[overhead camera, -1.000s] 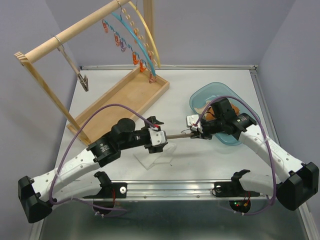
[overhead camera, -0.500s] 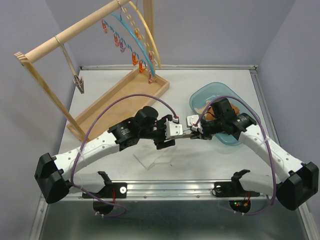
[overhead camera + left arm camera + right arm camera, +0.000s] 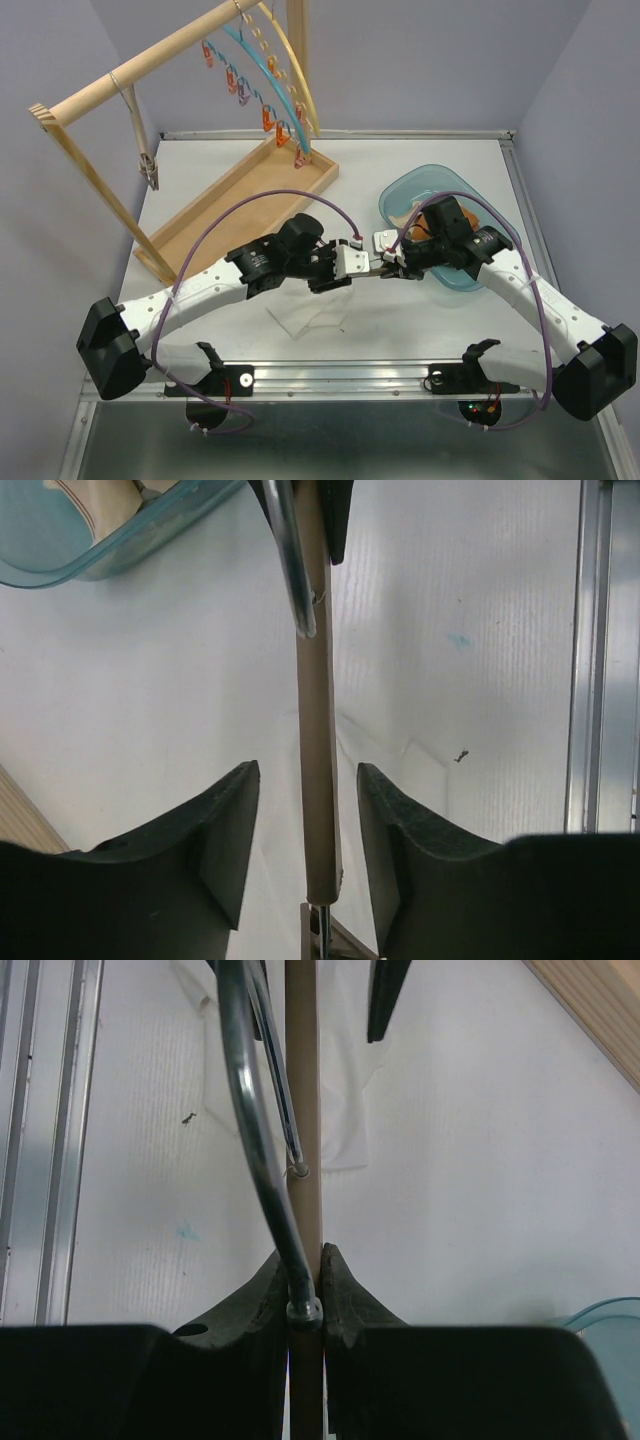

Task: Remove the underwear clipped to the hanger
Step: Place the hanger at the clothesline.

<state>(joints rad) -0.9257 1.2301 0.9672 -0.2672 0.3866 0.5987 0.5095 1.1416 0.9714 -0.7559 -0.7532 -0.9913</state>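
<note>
A hanger with a tan bar [image 3: 373, 267] and a metal hook is held level above the table. My right gripper [image 3: 393, 262] is shut on the bar and hook [image 3: 303, 1080], as the right wrist view [image 3: 305, 1260] shows. My left gripper [image 3: 360, 265] is open, its jaws on either side of the bar's free end [image 3: 318, 730] without touching it in the left wrist view [image 3: 307, 770]. No underwear hangs on the bar. A white cloth [image 3: 305, 315] lies flat on the table below. Orange and beige underwear [image 3: 428, 216] lies in the blue bowl [image 3: 470, 200].
A wooden rack with a tray base [image 3: 250, 195] stands at the back left. Curved hangers with coloured clips [image 3: 270, 90] hang from its rail, and a lone clip [image 3: 148, 172] hangs further left. A metal rail [image 3: 340, 375] runs along the table's front edge.
My left arm has swung right and its open gripper now straddles the hanger bar's free end. The lone clip on the rack has swung left. The right arm has not moved.
</note>
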